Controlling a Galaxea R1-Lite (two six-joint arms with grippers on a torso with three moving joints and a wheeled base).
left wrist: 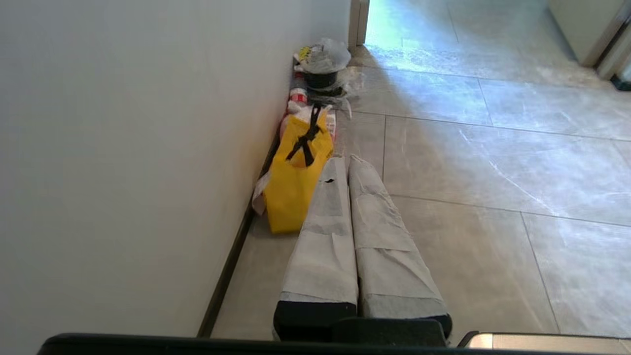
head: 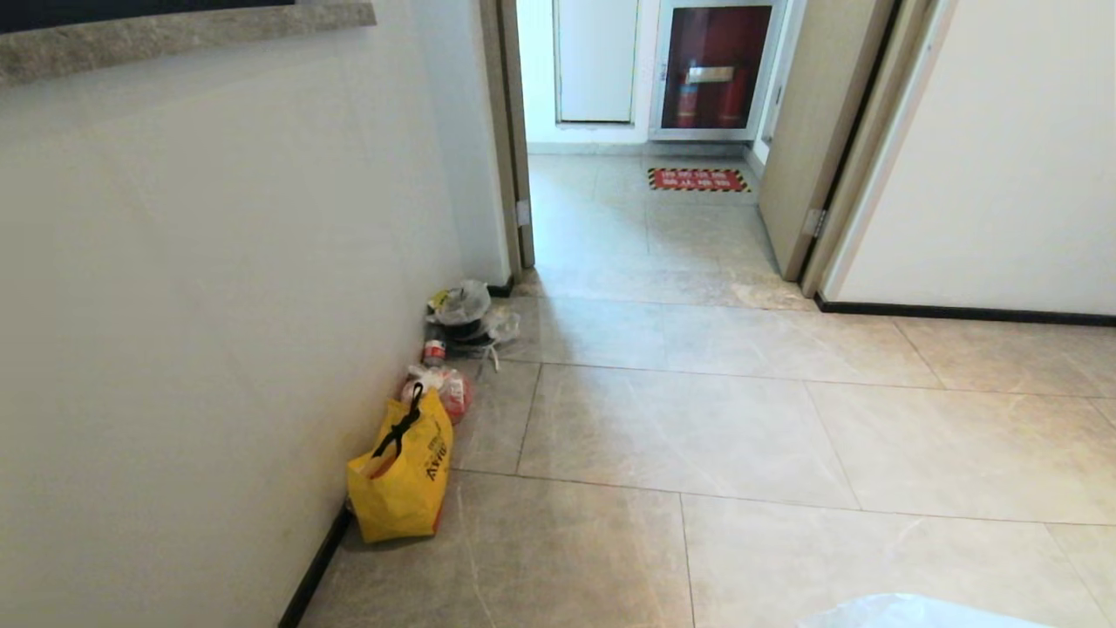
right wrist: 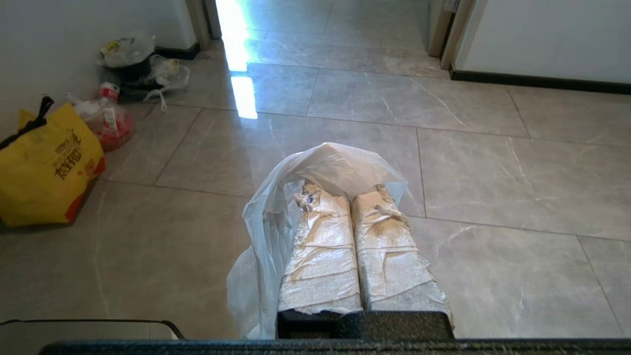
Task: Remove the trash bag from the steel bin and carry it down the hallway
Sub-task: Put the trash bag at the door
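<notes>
The trash bag (right wrist: pixel 276 217), thin white plastic, hangs from the right claw (right wrist: pixel 345 190), whose 2 padded fingers (right wrist: pixel 320 246) are pressed together on its upper edge; the plastic arches over the fingertips and droops down one side. In the head view only a pale corner of the bag (head: pixel 907 610) shows at the bottom edge. Under it lies the hallway floor (head: pixel 697 436) of glossy beige marbled tiles. The left claw (left wrist: pixel 347 165) has its 2 wrapped fingers (left wrist: pixel 325 236) closed against each other with nothing between them, near a yellow shopping bag (head: pixel 401 475) that stands against the cream wall (head: pixel 218 305). Beyond the yellow bag along that wall are a red-and-clear bag (head: pixel 445 388) and a small heap of rubbish (head: pixel 466 318). Farther on, past an open doorway (head: pixel 645 218), a red floor sign (head: pixel 697 180) lies before a red cabinet (head: pixel 715 70).
</notes>
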